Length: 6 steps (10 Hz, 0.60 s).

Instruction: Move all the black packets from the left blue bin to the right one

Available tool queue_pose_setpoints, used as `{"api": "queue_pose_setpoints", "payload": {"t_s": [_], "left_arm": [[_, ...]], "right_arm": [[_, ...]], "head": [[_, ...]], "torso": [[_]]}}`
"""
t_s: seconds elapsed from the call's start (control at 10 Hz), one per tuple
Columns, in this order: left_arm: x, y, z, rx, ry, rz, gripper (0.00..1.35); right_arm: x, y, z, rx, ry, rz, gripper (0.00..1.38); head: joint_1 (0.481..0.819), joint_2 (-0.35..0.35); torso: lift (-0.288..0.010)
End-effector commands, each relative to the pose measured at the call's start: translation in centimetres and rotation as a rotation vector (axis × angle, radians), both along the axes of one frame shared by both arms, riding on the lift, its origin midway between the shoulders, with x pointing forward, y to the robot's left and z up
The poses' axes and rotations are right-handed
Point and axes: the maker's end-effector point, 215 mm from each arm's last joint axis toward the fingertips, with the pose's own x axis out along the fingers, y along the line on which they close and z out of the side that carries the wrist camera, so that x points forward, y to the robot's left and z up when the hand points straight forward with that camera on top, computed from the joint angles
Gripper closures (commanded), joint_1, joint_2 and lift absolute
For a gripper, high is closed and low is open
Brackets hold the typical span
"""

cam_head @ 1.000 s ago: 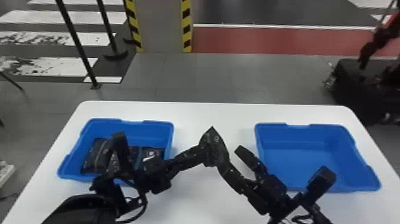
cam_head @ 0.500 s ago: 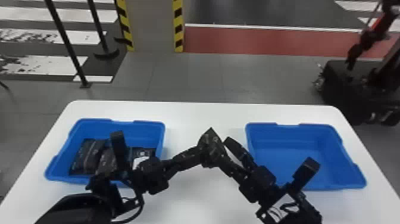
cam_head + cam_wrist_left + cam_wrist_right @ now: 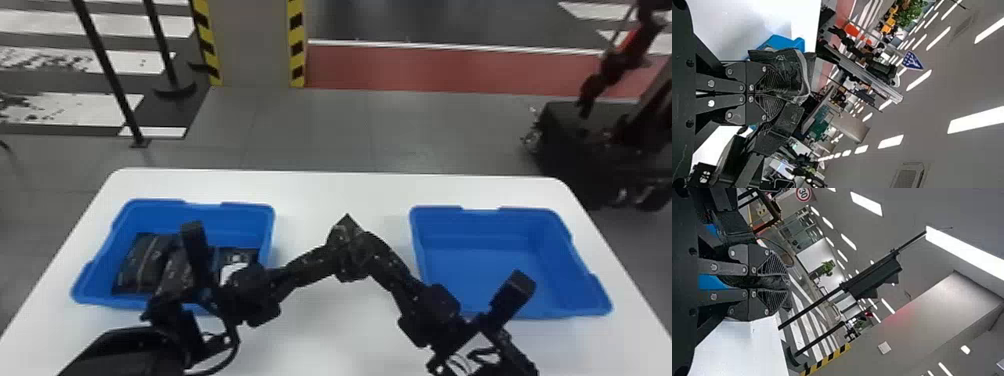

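Observation:
Between the two bins, above the table, my left gripper and right gripper meet at one raised black packet. The left wrist view has the left gripper shut on the packet. Dark packet material lies pinched between the ribbed fingers of the right gripper. Several black packets lie in the left blue bin, partly hidden behind the left arm. The right blue bin holds nothing visible; the right arm overlaps its near edge.
The white table carries both bins, with a gap between them. The forearms converge above its near side. Beyond the far edge stand black posts, a striped pillar and a dark wheeled machine.
The right gripper's fingers, spread apart a second ago, have closed on the packet beside the left gripper. The bins and table have shifted slightly left in the head view.

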Motion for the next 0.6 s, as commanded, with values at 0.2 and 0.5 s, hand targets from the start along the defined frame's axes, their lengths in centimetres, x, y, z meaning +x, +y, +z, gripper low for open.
{"api": "queue_pose_setpoints", "payload": {"t_s": [0.2, 0.5], "left_arm": [[-0.1, 1.2, -1.0, -0.012, 0.022, 0.068, 0.37], [0.1, 5.3, -0.5, -0.025, -0.053, 0.181, 0.15]], "right_arm": [[0.7, -1.0, 1.5, 0.051, -0.029, -0.034, 1.28], [2.7, -8.3, 1.6, -0.005, -0.055, -0.169, 1.28]], "head": [[0.695, -0.018], [0.695, -0.025]], "torso": [[-0.110], [-0.110]]}}
